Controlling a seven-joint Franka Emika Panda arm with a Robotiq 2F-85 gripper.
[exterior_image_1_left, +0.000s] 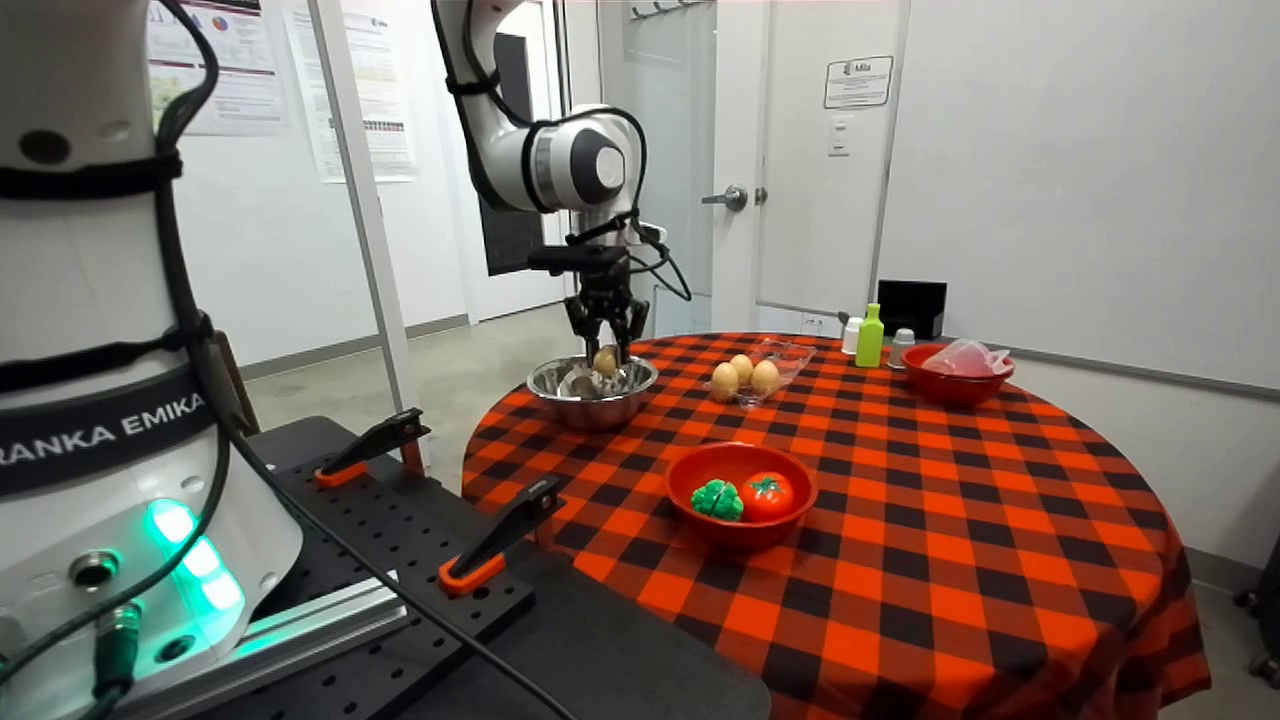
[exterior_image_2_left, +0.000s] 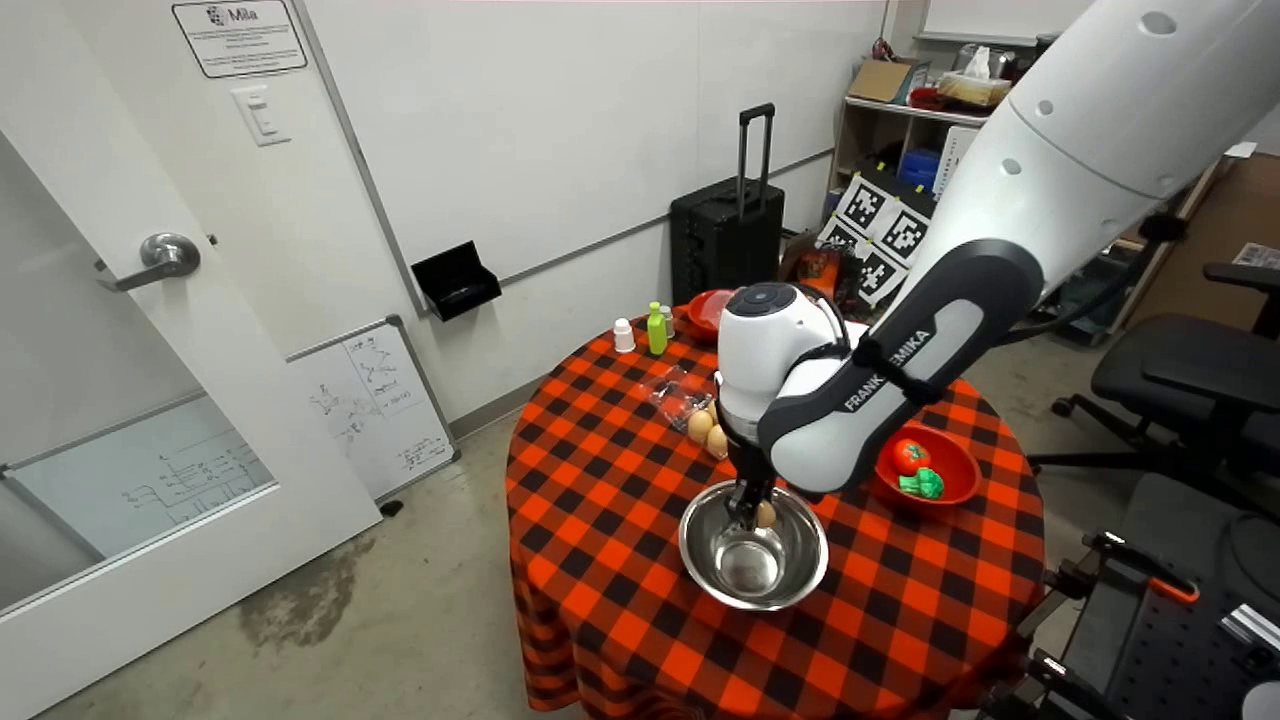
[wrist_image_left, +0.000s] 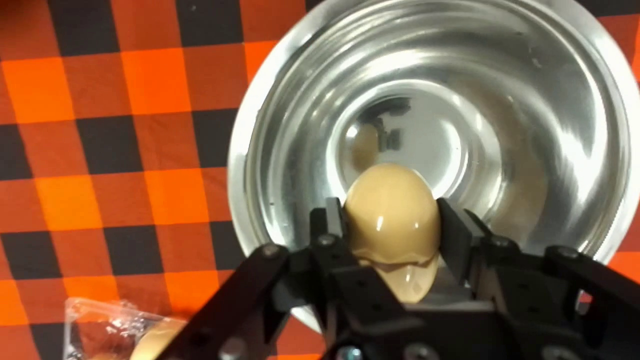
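Observation:
My gripper (wrist_image_left: 392, 212) is shut on a glossy tan egg (wrist_image_left: 392, 230), with one finger pressed against each side. A jagged line runs across the egg, with a paler piece of it showing below that line in the wrist view. Beneath it is a shiny steel bowl (wrist_image_left: 555, 70), whose visible inside shows only reflections. In both exterior views the gripper (exterior_image_1_left: 606, 354) points down at the bowl (exterior_image_1_left: 592, 408), with the held egg (exterior_image_2_left: 765, 515) at or just inside the rim. Whether the egg touches the bowl cannot be told.
Three tan eggs (exterior_image_1_left: 741, 371) sit in a clear plastic carton (exterior_image_1_left: 790, 358) close to the steel bowl. A red bowl (exterior_image_1_left: 740, 536) holds a toy tomato (exterior_image_1_left: 768, 498) and green broccoli (exterior_image_1_left: 718, 500). Farther back stand a green bottle (exterior_image_1_left: 869, 338) and another red bowl (exterior_image_1_left: 955, 388).

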